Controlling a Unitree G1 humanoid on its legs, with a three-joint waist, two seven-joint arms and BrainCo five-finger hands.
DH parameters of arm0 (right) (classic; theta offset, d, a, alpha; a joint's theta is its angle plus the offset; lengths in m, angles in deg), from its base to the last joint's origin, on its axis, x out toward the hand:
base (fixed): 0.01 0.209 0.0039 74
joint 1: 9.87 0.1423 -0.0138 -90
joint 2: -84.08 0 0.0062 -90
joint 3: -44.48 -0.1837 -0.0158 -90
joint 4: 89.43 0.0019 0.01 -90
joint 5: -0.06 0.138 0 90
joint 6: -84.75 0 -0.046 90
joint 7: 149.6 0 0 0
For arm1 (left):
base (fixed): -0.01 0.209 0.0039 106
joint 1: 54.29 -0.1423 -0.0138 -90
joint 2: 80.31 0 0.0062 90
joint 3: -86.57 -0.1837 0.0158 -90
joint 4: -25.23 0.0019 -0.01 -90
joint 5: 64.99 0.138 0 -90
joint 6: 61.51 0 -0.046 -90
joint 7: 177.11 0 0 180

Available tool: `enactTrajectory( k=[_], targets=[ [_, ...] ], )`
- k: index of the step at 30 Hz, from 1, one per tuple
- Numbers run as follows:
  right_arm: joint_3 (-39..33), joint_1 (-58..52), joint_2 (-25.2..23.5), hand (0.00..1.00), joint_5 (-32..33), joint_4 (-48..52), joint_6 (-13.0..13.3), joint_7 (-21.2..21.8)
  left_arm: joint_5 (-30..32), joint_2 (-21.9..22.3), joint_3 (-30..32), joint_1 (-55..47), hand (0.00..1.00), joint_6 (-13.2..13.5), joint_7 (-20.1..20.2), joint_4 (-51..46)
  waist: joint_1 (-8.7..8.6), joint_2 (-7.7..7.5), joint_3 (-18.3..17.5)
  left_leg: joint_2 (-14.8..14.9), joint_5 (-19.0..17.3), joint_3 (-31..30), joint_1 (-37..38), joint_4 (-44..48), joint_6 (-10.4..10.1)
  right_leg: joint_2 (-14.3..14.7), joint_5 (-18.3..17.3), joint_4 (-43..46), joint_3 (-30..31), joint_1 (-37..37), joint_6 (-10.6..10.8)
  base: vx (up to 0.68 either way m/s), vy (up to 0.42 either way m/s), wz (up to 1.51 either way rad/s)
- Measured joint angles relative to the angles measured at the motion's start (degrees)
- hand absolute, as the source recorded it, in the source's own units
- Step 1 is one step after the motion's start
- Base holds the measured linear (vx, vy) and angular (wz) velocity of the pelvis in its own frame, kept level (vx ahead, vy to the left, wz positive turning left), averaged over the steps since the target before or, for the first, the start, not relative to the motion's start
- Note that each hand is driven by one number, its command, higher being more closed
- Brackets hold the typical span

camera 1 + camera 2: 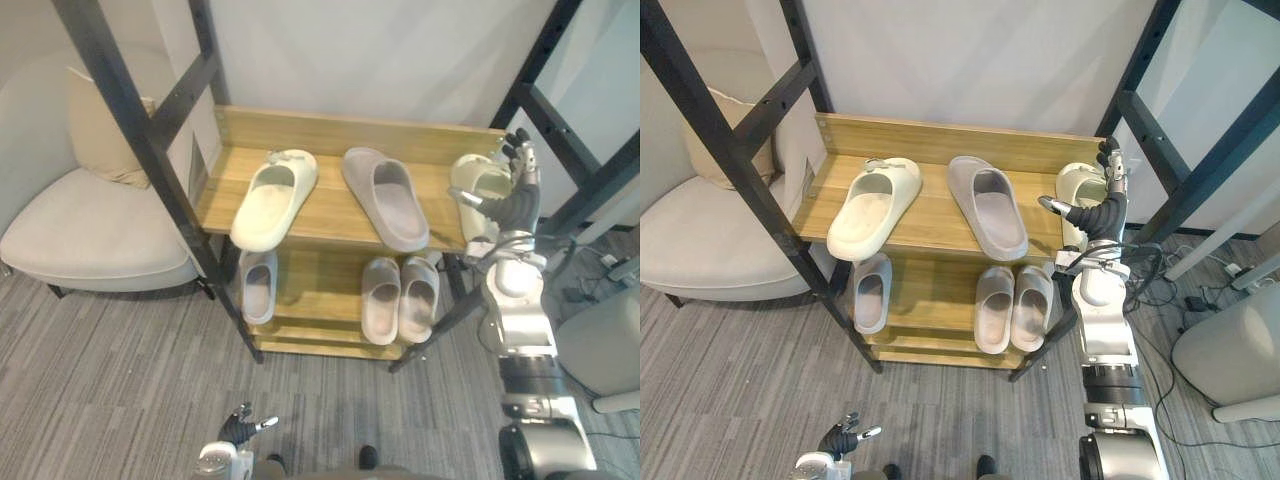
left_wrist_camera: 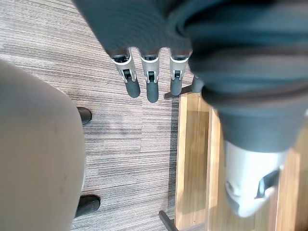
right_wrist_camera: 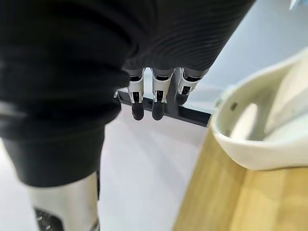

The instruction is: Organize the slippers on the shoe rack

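On the top shelf of the wooden shoe rack a cream slipper lies at the left and a taupe slipper in the middle. A second cream slipper lies at the right end. My right hand stands open against that slipper's outer side, fingers straight and thumb reaching over it, not curled round it; the right wrist view has the slipper beside the straight fingers. The lower shelf carries one grey slipper at the left and a grey pair. My left hand hangs open low over the floor.
Black slanted frame posts cross in front of the rack on both sides. A beige armchair with a cushion stands at the left. A white rounded object stands on the grey carpet at the right.
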Motion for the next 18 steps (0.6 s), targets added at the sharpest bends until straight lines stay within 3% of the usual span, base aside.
enactTrajectory(
  k=[9, 18],
  targets=[
    [3.35, 8.96, 1.09, 0.00, -0.16, -13.53, -1.39, 1.85, -0.66, 0.35, 2.12, 0.07, 0.00, 0.13, 0.04, -1.18, 1.55, -0.33, 0.98, -0.37, 1.05, -0.90, -1.08, -0.39, 1.06, -0.13, 2.91, -0.21, -2.22, -0.80, -0.95, -0.02, 0.017, 0.06],
    [6.38, 17.60, 1.10, 0.00, -2.30, -21.57, -2.12, 3.75, -2.24, -0.16, 2.20, 0.45, 0.00, 0.11, 0.01, -2.74, 2.43, -1.30, 3.24, -0.86, 5.12, -1.53, -1.02, -5.32, 1.00, -0.37, 3.90, -0.28, -4.10, -2.69, -1.64, -0.05, -0.005, 0.04]
  ],
)
